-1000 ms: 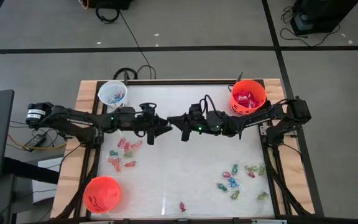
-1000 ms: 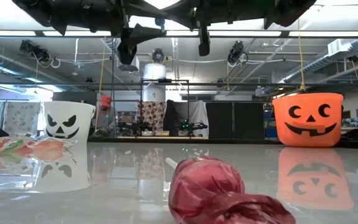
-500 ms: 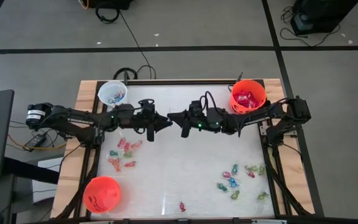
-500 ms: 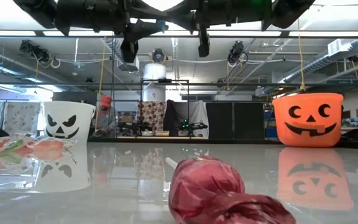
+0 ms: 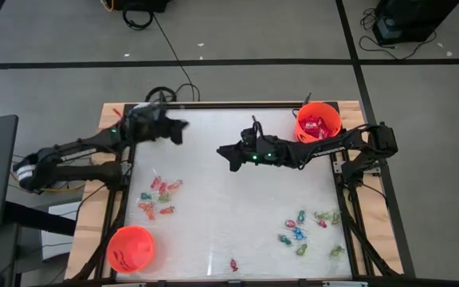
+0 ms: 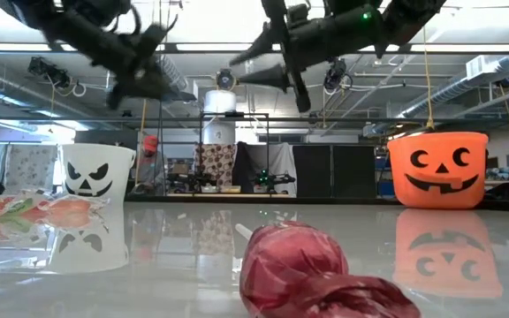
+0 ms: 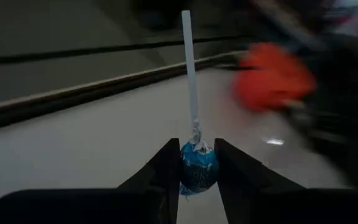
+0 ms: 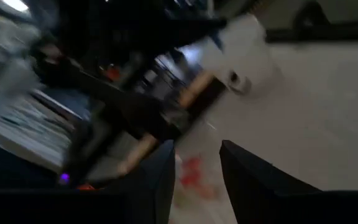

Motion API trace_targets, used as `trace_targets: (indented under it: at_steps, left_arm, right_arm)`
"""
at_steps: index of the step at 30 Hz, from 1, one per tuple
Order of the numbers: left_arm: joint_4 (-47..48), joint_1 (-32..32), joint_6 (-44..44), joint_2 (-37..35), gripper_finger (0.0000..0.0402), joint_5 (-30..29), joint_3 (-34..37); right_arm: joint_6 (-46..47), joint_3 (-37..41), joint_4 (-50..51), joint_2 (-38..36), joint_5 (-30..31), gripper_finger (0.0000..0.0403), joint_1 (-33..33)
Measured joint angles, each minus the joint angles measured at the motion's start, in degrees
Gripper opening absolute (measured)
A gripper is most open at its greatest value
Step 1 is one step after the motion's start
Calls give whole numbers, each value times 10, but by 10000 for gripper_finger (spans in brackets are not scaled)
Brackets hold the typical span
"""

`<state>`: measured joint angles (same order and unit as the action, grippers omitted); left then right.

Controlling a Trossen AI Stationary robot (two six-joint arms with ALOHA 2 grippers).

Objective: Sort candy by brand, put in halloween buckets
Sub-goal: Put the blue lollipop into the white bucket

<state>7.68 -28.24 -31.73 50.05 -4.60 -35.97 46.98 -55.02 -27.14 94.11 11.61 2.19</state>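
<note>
My left gripper [image 5: 178, 129] is over the table's far left corner, shut on a blue-wrapped lollipop [image 7: 197, 171]. The white bucket [image 6: 98, 170] stands below that arm, which mostly hides it in the high view. My right gripper [image 5: 223, 153] hangs open over the table's far middle with nothing between its fingers [image 8: 197, 149]. An orange bucket [image 5: 318, 122] holding red packets stands at the far right. Another orange bucket [image 5: 131, 249] stands at the near left. Loose candy lies in a red and green cluster [image 5: 159, 198] and a blue and green one [image 5: 305, 231]. My left gripper pinches the lollipop's blue-wrapped head [image 7: 199, 163] between its two fingers. The white stick [image 7: 188, 68] runs on past the fingertips, along the fingers. The fingers lie close to level, pointing toward the table's right. The lollipop is lifted clear of the table.
A single red wrapped piece [image 5: 233, 264] lies near the front edge, close to the low camera [image 6: 294, 269]. The white table's middle [image 5: 237, 207] lies bare between the two candy clusters. Wooden rails [image 5: 106, 135] border the table.
My left gripper has swung away from my right gripper at the table's middle, toward the far left corner and the white bucket. Most of that move came in the last half second. My right gripper has stayed near the far middle, tipping a little.
</note>
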Motion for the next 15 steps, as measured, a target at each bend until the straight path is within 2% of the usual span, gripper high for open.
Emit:
trace_targets:
  at_steps: [5,8,12,15]
  left_arm:
    - [168,-99,-35,-49,92,-53,0]
    - [235,-135,-64,-48,92,-56,0]
    - [277,-165,-67,-35,92,-60,0]
    - [290,-179,-64,-26,92,-78,-8]
  right_arm:
    - [-1,0,52,0,-15,140,1]
    - [1,0,84,0,-29,140,13]
    - [26,0,143,0,-92,139,45]
    - [10,0,163,0,-136,139,71]
